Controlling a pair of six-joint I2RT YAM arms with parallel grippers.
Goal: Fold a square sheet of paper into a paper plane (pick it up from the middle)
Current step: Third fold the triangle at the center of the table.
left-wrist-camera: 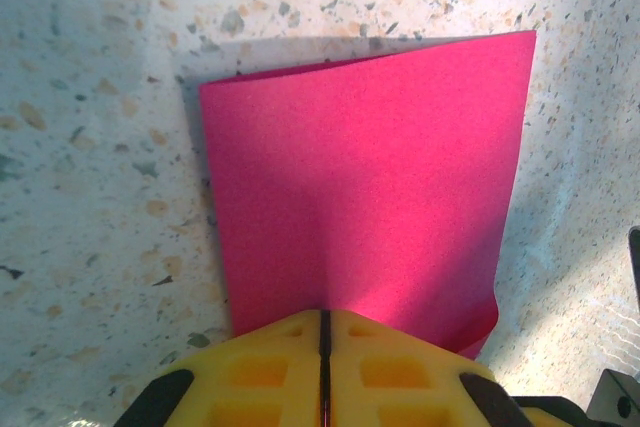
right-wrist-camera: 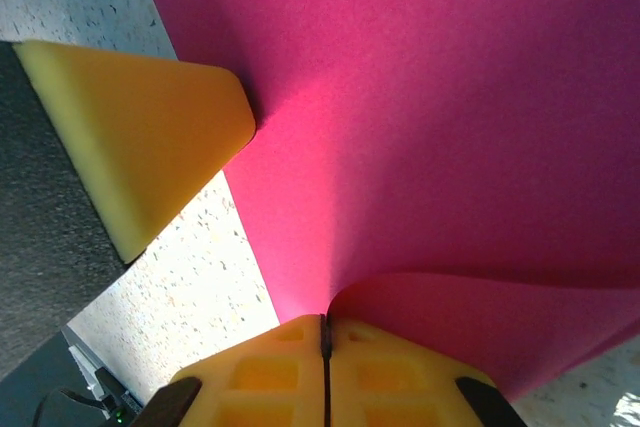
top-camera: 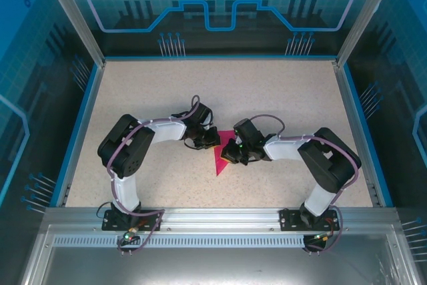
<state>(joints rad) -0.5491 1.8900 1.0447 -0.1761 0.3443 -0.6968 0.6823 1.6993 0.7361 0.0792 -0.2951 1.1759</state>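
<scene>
I had both arms drawn in to the middle of the table [top-camera: 133, 98], tips almost meeting, because the pink paper [left-wrist-camera: 365, 187] needed a grip from each side to take a fold.

My left gripper [left-wrist-camera: 324, 319] was closed, its two yellow fingers [left-wrist-camera: 270, 357] pressed together with only a dark seam between them and the near edge of the paper caught in that seam. From there the sheet ran straight out ahead of the tool, lying close to the speckled surface. At its far edge I could make out two layers slightly out of line, so I judged it was already doubled over. The corner just right of the fingers curled up a little.

My right gripper [right-wrist-camera: 323, 322] was shut as well, pinching the paper where a flap rolled over just in front of its tips. The rest of the sheet rose ahead of and above that tool. One yellow finger of the left gripper sat off to the left of it, touching the paper's edge.

I read the double pinch as a way to stop the thin sheet sliding while a crease was set. The paper was a long way from being a plane; I saw only a sharp point toward the front of the table. The risk, as I judged it, was pulling the two grips apart and tearing or skewing the fold.
</scene>
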